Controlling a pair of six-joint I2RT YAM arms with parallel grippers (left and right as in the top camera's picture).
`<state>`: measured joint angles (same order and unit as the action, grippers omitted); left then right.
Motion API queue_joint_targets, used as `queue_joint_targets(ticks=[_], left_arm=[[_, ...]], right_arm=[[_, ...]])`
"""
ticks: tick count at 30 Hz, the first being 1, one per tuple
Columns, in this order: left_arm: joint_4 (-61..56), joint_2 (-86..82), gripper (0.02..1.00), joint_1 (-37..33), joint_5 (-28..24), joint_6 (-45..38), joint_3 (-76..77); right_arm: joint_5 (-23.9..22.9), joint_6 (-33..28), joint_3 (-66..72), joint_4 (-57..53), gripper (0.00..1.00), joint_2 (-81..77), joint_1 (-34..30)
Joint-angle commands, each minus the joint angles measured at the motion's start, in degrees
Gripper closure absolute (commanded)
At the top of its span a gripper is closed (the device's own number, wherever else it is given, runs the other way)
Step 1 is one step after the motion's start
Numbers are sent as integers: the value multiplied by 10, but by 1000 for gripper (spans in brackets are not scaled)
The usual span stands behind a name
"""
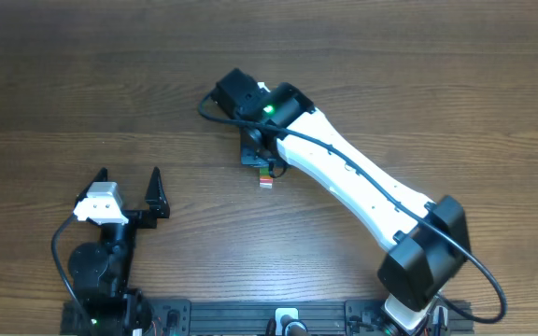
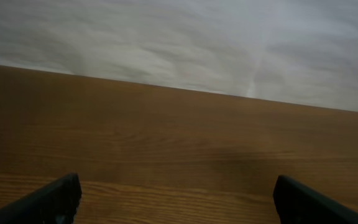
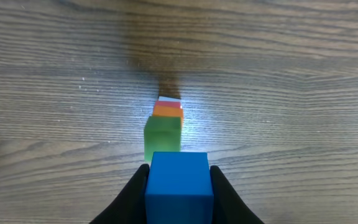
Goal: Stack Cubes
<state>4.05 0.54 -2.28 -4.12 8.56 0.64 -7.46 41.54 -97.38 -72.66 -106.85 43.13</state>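
1. My right arm, centre to lower right: long white shell, black joint housings, green light, black cable.
2. My left arm, lower left: black, white wrist block, looped black cable.
3. My left gripper: black pointed fingers.

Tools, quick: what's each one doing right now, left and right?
Left tool: open, holding nothing.
Right tool: closed on the blue cube.
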Motion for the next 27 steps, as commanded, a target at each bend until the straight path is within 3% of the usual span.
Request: queue_joint_targets(ticks=[1,27], left_arm=[[0,-4,18,-2,-3,-8,-3],[0,-4,18,-2,-3,-8,-3]], right_arm=[[8,-5,-18,-2,989,-17,5],[17,0,-18,11,989,-58,14]])
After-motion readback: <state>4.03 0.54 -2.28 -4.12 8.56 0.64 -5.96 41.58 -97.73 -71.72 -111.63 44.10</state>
